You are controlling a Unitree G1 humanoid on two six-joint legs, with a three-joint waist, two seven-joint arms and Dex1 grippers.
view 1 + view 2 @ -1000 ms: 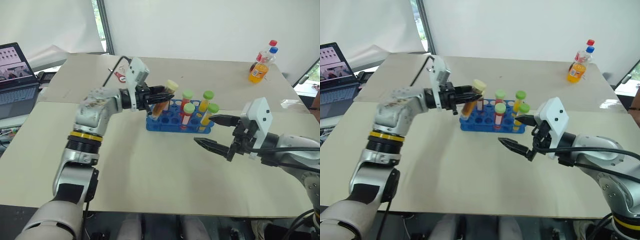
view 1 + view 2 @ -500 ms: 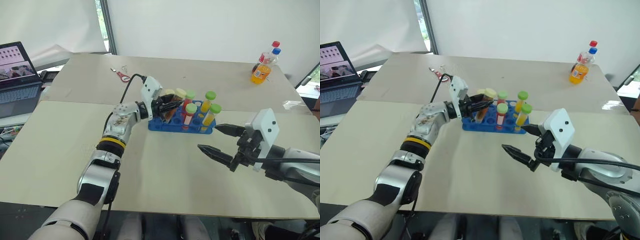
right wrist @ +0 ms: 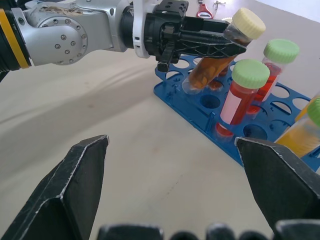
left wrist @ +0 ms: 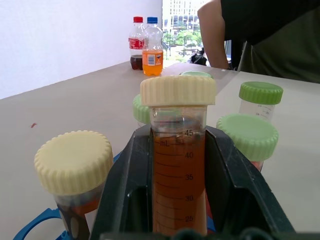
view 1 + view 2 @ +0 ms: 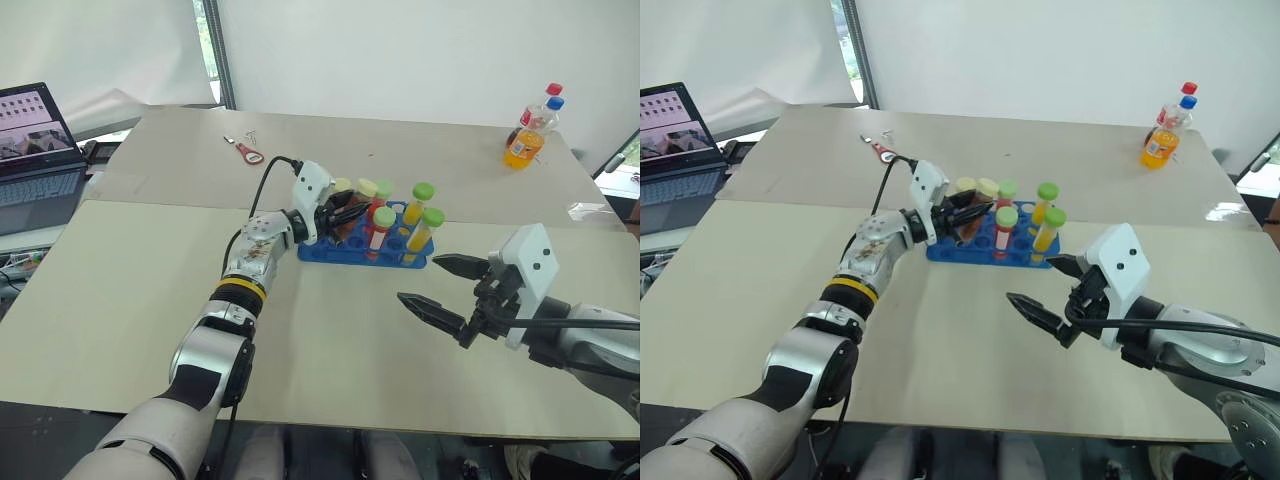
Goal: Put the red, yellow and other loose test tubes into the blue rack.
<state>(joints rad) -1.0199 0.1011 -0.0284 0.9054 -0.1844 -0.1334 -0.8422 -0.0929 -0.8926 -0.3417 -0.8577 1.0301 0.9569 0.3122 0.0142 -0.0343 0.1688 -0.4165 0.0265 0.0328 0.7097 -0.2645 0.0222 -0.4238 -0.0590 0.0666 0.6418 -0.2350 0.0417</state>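
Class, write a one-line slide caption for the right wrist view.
Left gripper lowers a tilted amber tube into the blue rack.

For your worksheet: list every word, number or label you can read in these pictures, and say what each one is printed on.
"45", "mL", "40", "35", "30", "25": scale printed on the clear tube of amber-brown liquid with a cream cap, held in the left gripper.
Labels on the two drink bottles at the far table edge: too small to read.
Laptop screen: too small to read.

beige table (image 5: 300, 330): blue rack (image 5: 362, 243), bottles (image 5: 530, 128), scissors (image 5: 248, 152)
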